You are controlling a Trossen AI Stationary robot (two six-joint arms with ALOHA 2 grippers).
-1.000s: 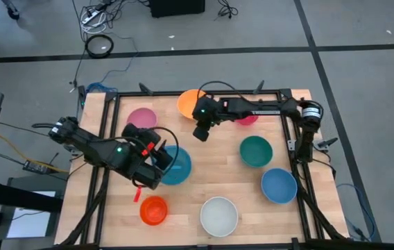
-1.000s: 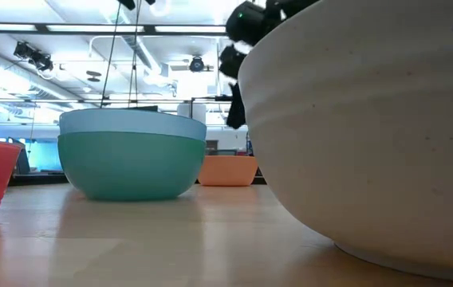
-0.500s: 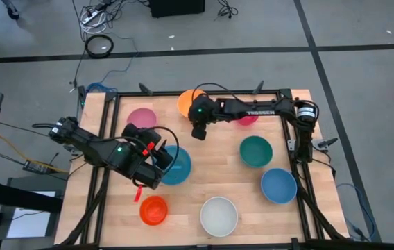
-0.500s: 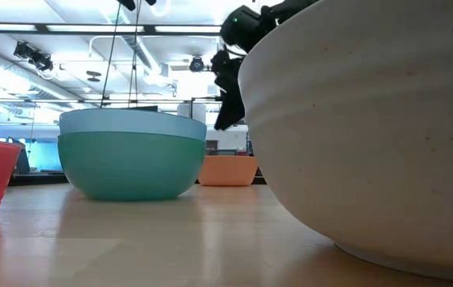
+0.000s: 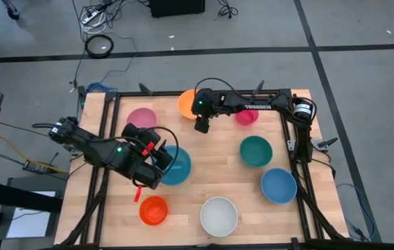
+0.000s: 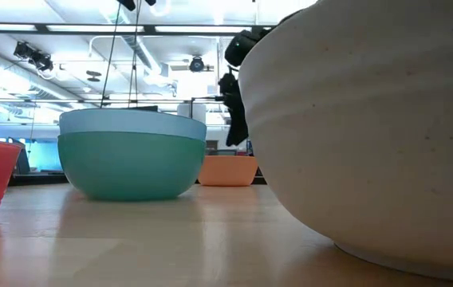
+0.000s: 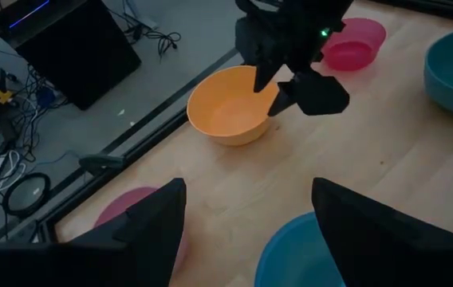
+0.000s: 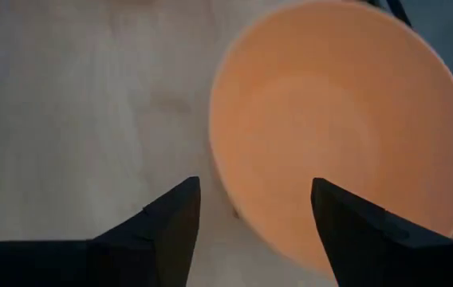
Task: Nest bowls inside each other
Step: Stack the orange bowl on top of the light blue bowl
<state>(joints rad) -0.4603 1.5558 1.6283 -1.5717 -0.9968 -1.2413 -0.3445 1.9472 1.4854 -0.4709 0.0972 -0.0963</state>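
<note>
Eight smooth round plastic bowls are spread on a wooden desk [image 5: 218,173]; the right claw [image 5: 200,126] is held open beside the orange bowl [image 5: 189,102], the left claw [image 5: 157,161] spread over the blue bowl [image 5: 178,167].

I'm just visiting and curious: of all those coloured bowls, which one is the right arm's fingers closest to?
The orange bowl at the table's far edge. The right arm's open fingers hang just beside its rim, empty; every other bowl lies farther off.
</note>
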